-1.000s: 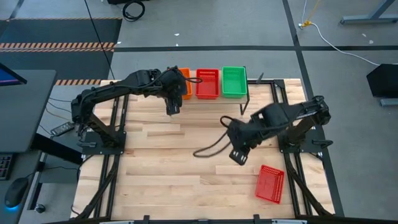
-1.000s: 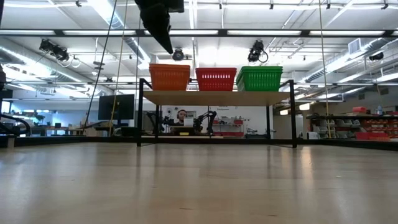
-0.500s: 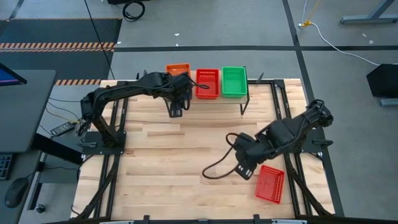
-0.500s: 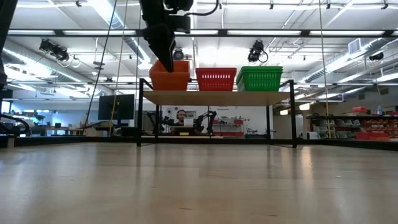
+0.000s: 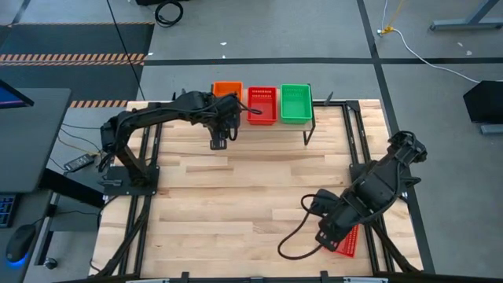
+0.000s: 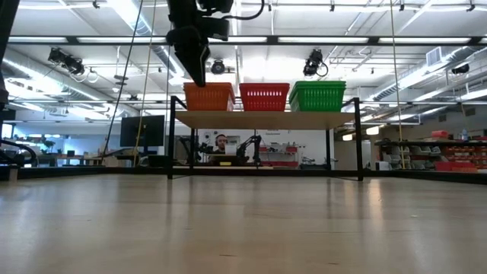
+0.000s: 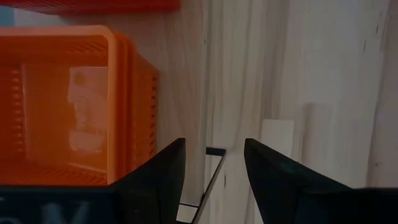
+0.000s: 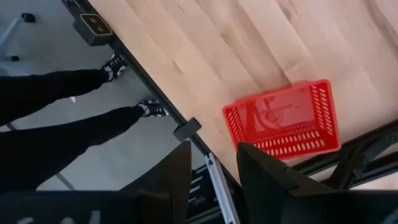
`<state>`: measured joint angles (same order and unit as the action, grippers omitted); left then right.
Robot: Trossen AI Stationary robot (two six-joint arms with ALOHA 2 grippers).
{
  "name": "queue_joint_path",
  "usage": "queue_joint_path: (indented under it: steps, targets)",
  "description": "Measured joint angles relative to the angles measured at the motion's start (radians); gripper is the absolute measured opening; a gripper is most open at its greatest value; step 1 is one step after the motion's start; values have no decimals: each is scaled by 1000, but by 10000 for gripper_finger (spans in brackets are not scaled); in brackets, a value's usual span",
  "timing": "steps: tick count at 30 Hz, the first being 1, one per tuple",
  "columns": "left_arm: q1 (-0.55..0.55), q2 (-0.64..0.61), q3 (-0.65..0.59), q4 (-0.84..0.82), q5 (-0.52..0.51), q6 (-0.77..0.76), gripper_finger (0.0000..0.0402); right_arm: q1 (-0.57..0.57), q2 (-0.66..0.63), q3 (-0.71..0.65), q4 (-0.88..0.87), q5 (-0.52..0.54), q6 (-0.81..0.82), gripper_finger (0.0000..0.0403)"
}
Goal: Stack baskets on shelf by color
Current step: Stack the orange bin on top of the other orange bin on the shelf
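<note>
The left gripper [image 5: 218, 142] is seen with its jaws parted and nothing between them, hung over the front edge of the shelf [image 6: 266, 119] just beside the orange basket stack [image 5: 227, 89], which is set at the shelf's left end. The red basket stack [image 5: 262, 104] is placed at the middle of the shelf board and the green basket stack [image 5: 296, 102] at its right end. The right gripper [image 5: 325, 236] is likewise held with parted, empty jaws, moving high above and to the side of a lone red basket [image 8: 285, 121] that lies on the tabletop [image 5: 236, 196] at its near right corner, close to the edge. A risk is judged here: were that basket nudged rather than gripped by its thin mesh wall, it could be pushed off the tabletop edge, beside which a person's legs [image 8: 56, 124] are seen. The orange stack could also be knocked from the shelf end if clipped by the left gripper.
</note>
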<state>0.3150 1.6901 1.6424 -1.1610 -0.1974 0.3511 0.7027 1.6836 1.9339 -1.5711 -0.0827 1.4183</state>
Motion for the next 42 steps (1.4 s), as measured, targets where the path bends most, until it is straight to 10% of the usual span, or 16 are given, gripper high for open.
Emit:
queue_joint_path:
  steps: [19, 33, 42]
  targets:
    - [12, -47, 259, 54, 12, 10, 172, 220, 0, -238, 157, 61, 254, 181]
    - [178, -41, 108, 59, 143, 133, 172, 307, 1, -669, 873, 47, 652, 258]
    - [168, -41, 30, 85, 150, 158, 172, 343, 1, -715, 906, -1, 673, 247]
